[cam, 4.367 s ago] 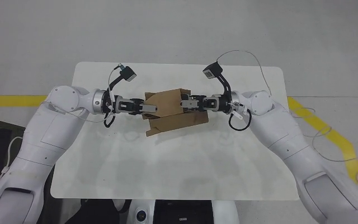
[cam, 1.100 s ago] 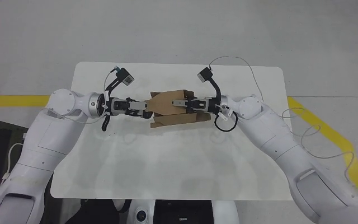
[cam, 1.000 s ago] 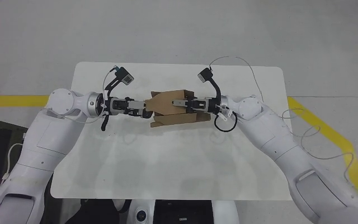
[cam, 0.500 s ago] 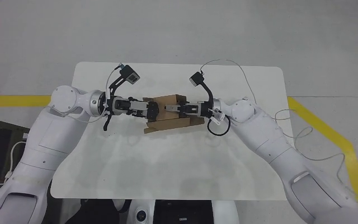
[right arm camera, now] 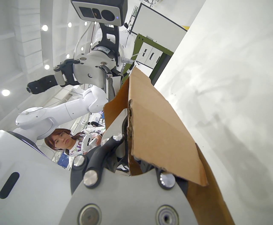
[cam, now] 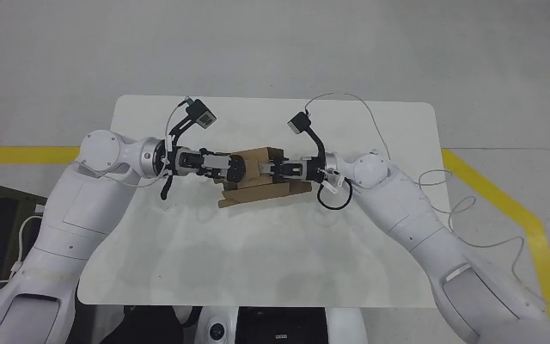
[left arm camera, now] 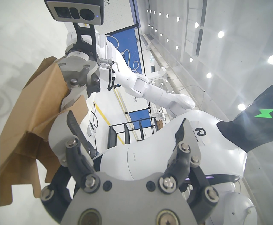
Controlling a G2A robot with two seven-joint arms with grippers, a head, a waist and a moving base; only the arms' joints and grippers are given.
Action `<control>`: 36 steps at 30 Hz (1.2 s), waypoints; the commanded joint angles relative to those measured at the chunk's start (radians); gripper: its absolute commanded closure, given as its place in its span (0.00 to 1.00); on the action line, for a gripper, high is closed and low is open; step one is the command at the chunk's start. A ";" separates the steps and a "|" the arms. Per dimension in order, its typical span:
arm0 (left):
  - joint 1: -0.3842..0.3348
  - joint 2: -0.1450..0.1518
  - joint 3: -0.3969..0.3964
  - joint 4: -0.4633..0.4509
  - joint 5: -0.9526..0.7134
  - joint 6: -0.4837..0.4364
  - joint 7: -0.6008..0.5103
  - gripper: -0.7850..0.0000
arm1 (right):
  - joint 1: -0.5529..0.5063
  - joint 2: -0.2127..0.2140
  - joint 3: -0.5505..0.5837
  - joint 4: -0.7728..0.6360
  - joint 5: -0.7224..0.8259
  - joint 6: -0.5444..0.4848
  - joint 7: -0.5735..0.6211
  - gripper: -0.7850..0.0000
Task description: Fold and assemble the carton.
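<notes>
the half-folded carton [cam: 256, 179] is held up above the tabletop [cam: 275, 267] between the arms, the left hand [left arm camera: 127, 118] gaping wide and holding nothing, and the right hand [cam: 277, 168] grips it, so a sideways shove might swing it or crumple a flap.

The left arm [cam: 94, 185] and right arm [cam: 412, 224] wear glossy white shells with rounded joints, narrowing to grey-and-black wrists. From each wrist a black bracket carries a small grey camera box with dark lenses, the left camera [cam: 199, 113] and the right camera [left arm camera: 75, 10]. A thin grey cable [cam: 369, 107] arcs off the right arm, and a black cable [cam: 331, 196] coils beside its wrist. The left hand [left arm camera: 127, 121] has a grey plate set with silver screws, black linkages and pale fingers faced with ribbed black pads [left arm camera: 74, 125]. The right hand [left arm camera: 72, 95] has a grey, screw-studded housing. The white torso [left arm camera: 160, 153] meets a black panel [left arm camera: 245, 127] bearing a green mark [left arm camera: 263, 113].
</notes>
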 commanded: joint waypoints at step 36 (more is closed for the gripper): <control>0.017 -0.010 -0.063 0.073 0.021 0.024 0.012 0.00 | -0.070 0.003 0.077 -0.108 -0.018 0.066 0.163 1.00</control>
